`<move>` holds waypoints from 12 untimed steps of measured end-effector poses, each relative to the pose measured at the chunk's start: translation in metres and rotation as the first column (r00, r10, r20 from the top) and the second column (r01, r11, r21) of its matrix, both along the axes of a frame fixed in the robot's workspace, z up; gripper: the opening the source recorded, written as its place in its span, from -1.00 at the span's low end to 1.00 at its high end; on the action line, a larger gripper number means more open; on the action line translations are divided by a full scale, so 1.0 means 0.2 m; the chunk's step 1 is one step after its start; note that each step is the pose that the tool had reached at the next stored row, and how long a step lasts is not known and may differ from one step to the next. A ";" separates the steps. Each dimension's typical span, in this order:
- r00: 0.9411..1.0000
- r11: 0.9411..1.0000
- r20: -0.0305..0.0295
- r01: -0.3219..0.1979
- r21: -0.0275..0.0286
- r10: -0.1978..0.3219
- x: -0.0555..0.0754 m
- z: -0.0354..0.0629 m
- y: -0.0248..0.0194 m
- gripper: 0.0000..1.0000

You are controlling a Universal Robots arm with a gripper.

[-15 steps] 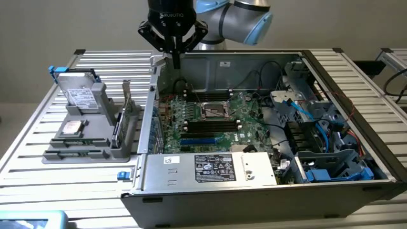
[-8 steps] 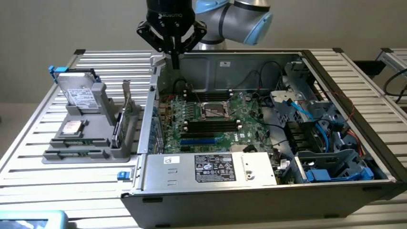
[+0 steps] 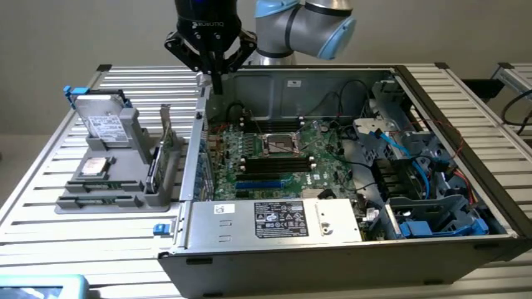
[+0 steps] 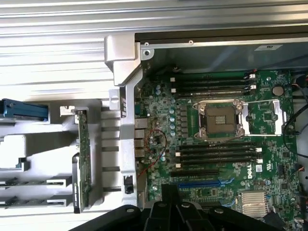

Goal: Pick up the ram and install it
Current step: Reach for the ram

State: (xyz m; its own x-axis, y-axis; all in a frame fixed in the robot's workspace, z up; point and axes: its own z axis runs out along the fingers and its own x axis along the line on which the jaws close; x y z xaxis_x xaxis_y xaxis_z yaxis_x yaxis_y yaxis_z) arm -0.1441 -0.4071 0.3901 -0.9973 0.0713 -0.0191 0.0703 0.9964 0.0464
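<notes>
"Now, where is your ram?"
"Outside the machine. The ram (image 4: 84, 154), a thin green board, stands on edge in the grey holder (image 3: 108, 187) on the slatted surface (image 3: 33, 205), just beside the open computer case (image 3: 332, 261) and apart from your pincer."
"And the pincer?"
"Your pincer (image 3: 217, 86) hangs closed and empty over the case's edge on the holder's side, higher than the ram. By my reading you are at the approach, pickup not yet made."
"What does the grab call for?"
"Parted jaws, lined up along the board's thin top edge, and a straight descent, because the holder's walls crowd it."
"Anything you can't vouch for?"
"Edge-on, the ram's chips and label are hidden, and a grey metal strip beside it is hard to tell from the holder. The black memory slots (image 4: 216, 154) on the motherboard (image 4: 269, 115) look vacant, though which one you want I cannot say. The pincer's own body cuts off part of the motherboard in the wrist view."
</notes>
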 end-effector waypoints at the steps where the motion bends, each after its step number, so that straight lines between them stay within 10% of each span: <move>1: 1.000 1.000 0.000 0.000 0.000 0.000 -0.02 -0.001 -0.004 -0.79; 12: 1.000 1.000 0.000 0.000 0.000 0.000 -0.19 -0.021 -0.050 -0.79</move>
